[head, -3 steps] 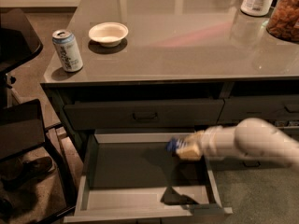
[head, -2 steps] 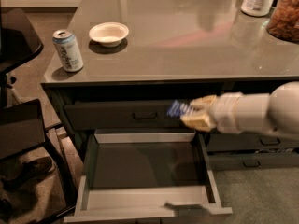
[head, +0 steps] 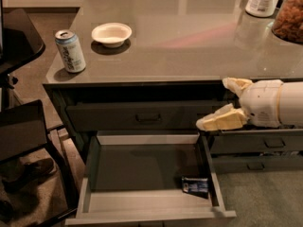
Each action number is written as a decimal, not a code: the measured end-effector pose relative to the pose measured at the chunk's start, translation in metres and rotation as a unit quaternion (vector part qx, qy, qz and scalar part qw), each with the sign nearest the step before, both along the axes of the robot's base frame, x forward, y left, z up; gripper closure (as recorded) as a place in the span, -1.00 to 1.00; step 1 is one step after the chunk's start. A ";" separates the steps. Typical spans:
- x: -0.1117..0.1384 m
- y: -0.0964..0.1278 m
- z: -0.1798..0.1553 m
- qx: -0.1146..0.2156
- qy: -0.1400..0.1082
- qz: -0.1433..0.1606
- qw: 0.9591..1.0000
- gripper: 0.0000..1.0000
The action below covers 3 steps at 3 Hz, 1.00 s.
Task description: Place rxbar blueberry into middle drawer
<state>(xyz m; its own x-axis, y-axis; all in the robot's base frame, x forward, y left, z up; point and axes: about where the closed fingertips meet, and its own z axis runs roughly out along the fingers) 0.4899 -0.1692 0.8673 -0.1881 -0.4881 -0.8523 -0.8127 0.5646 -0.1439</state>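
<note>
The small dark blue shiny snack bar [head: 195, 185] has left the gripper [head: 226, 102] and now lies flat in the front right corner of the wide grey-green middle drawer [head: 142, 200]. The gripper hangs above the drawer's right side, with its pale yellow fingers [head: 218, 120] spread apart and empty. The placing seems done.

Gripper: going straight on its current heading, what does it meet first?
Gripper, open, at right above the middle drawer, points left along the dark upper drawer front; likely that front or its handle first, though depth is unclear.
</note>
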 end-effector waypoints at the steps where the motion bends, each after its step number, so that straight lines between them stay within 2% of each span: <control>1: 0.005 0.008 -0.032 0.008 0.025 0.019 0.999 -0.34; 3: 0.006 0.009 -0.032 0.009 0.026 0.019 0.999 0.59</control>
